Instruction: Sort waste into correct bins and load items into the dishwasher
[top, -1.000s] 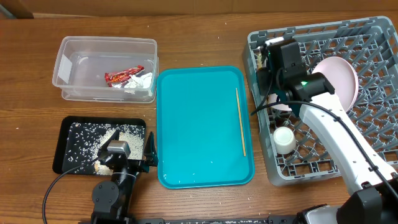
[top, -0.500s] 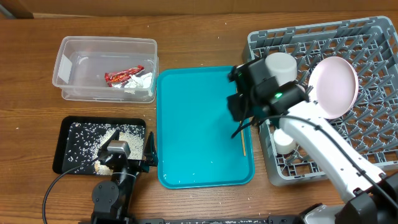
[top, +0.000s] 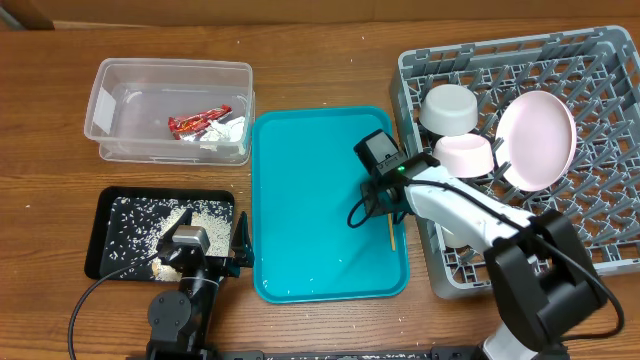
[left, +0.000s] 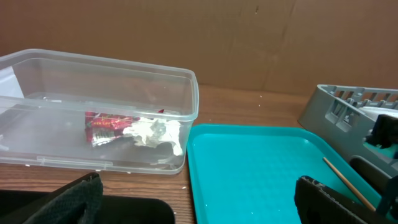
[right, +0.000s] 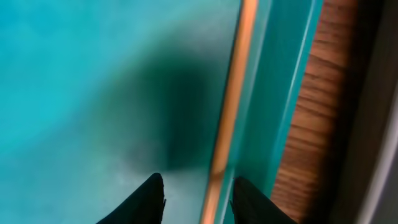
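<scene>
A thin wooden chopstick (top: 391, 236) lies along the right edge of the teal tray (top: 310, 210). My right gripper (top: 386, 200) is low over it. In the right wrist view my right gripper (right: 199, 202) is open, with one finger on each side of the chopstick (right: 233, 106). The clear tub (top: 115, 85) holds the red wrapper (top: 192, 123) and the white tissue (top: 227, 132). The black tray (top: 105, 205) holds rice scraps (top: 140, 225). The grey dish rack (top: 600, 210) holds two bowls (top: 447, 108) and the pink plate (top: 537, 140). The cup is hidden under my right arm. My left gripper (left: 199, 199) is open and empty.
The left wrist view shows the tub (left: 124, 68) with wrapper (left: 106, 123) and tissue (left: 155, 132), the teal tray (left: 261, 168) and the rack's corner (left: 339, 102). A strip of wooden table (top: 415, 215) separates teal tray and rack.
My right arm has swung left out of the dish rack, leaving a white bowl there, and come down over the chopstick at the teal tray's right edge. The left arm has not moved.
</scene>
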